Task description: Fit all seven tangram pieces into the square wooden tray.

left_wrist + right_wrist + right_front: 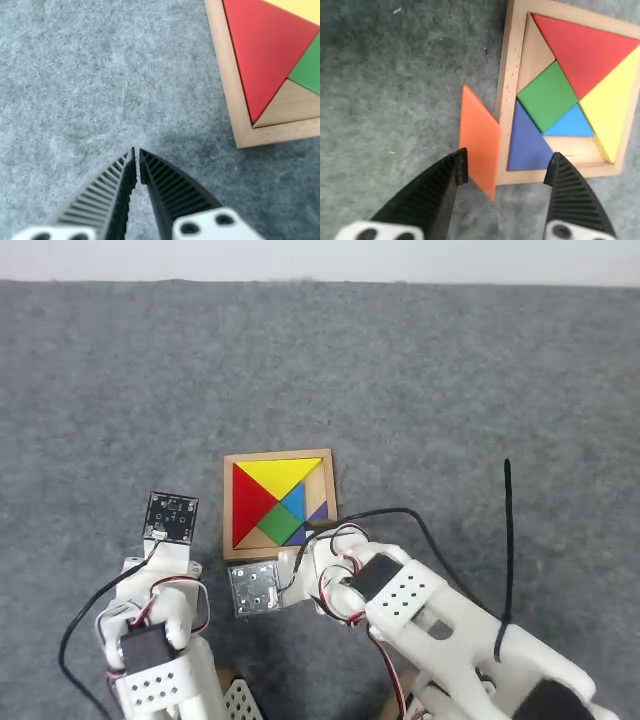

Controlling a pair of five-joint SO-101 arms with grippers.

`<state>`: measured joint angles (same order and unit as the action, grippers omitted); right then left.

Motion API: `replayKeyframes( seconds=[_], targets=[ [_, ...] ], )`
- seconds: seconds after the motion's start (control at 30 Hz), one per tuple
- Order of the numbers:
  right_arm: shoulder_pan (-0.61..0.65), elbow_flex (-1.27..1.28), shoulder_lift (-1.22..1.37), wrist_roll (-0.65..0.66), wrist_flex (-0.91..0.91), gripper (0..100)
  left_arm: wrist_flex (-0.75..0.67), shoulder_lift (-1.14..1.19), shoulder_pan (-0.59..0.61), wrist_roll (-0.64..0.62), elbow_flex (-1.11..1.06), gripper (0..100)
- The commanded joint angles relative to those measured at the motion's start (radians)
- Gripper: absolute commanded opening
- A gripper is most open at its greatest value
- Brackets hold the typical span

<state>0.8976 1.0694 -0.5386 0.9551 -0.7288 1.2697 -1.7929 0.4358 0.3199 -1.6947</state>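
The square wooden tray [228,508] lies mid-table and holds a red triangle [250,505], a yellow triangle [277,477], a green square [279,525], a blue triangle [295,502], a purple triangle [319,510] and a plain wooden triangle. In the right wrist view an orange parallelogram [480,141] rests outside the tray [507,80], against its rim. My right gripper [508,162] is open over that edge, one fingertip touching the orange piece. Bare wood shows in one gap of the tray. My left gripper [136,152] is shut and empty over the carpet, short of the tray's corner [240,135].
Grey carpet [450,390] covers the whole table, with open room beyond and to both sides of the tray. A black cable [507,540] rises by the right arm [450,625]. The left arm [160,640] sits at the near left.
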Motion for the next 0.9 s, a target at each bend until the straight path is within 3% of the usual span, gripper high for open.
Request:
replayKeyframes(
  seconds=[0.0,0.43,0.63,0.87],
  targets=[
    [0.044,-0.057,0.01,-0.018,-0.021,26.0,0.003,-0.021,0.005,0.005,0.01,2],
    [0.027,-0.163,0.252,-0.012,-0.012,25.1,0.003,-0.021,0.005,0.005,0.01,2],
    [-0.022,-0.183,0.254,-0.011,-0.004,7.2,0.003,-0.021,0.005,0.005,0.01,2],
    [-0.033,-0.189,0.252,-0.011,-0.004,3.7,0.003,-0.021,0.005,0.005,0.01,2]
  ],
)
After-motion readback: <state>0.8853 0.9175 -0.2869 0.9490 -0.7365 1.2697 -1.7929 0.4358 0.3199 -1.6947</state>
